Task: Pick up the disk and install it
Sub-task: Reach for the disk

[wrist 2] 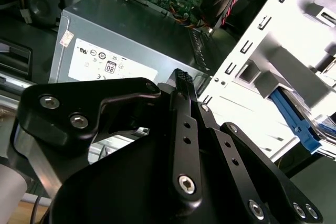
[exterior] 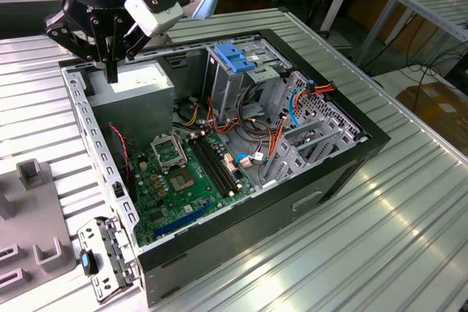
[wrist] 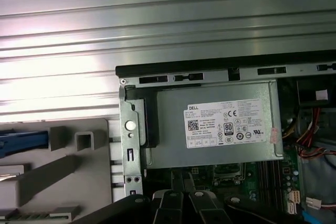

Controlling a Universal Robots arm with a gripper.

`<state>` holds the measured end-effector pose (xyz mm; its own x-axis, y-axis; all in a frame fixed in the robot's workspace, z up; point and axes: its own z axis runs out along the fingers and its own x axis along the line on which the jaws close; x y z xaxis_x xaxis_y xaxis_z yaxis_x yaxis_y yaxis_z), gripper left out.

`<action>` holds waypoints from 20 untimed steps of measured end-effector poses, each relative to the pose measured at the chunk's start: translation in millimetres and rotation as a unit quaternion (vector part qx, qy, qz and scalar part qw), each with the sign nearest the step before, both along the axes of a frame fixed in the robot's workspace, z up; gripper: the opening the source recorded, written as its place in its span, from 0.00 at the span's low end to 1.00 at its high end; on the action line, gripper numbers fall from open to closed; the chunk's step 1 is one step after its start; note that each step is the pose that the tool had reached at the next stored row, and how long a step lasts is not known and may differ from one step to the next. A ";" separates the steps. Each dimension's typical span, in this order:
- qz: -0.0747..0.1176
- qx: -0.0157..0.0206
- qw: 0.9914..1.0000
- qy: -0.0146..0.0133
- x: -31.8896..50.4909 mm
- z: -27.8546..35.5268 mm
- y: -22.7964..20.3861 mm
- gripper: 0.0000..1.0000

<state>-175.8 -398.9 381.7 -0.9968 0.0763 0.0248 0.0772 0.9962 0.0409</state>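
Black jaws of your gripper are clenched together with nothing between them, hanging over the grey power-supply box inside the open case. Just past that box you meet the case's perforated side wall. Farther out, beyond the wall and well apart from the jaws, the disk shows its blue rail in a grey holder.

Open computer case mid-tabletop | grey power supply, white sticker, in case's far corner at exterior view's left | blue-handled drive cage near it | green motherboard on case floor | grey holder tray at tabletop's left edge
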 end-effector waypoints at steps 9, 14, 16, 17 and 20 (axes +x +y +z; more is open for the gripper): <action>0.000 0.000 1.000 0.000 -16.3 -1.4 0.0 0.11; 0.000 0.000 1.000 0.000 -23.8 -2.2 0.0 0.11; 0.000 0.000 1.000 0.000 -27.9 -2.7 0.0 0.11; 0.000 0.000 1.000 0.000 -29.2 -2.8 0.0 0.11; 0.000 0.000 1.000 0.000 -33.3 -3.1 0.0 0.11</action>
<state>-209.1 -398.9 378.6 -0.9968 0.0763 0.0249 0.0773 0.9962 0.0412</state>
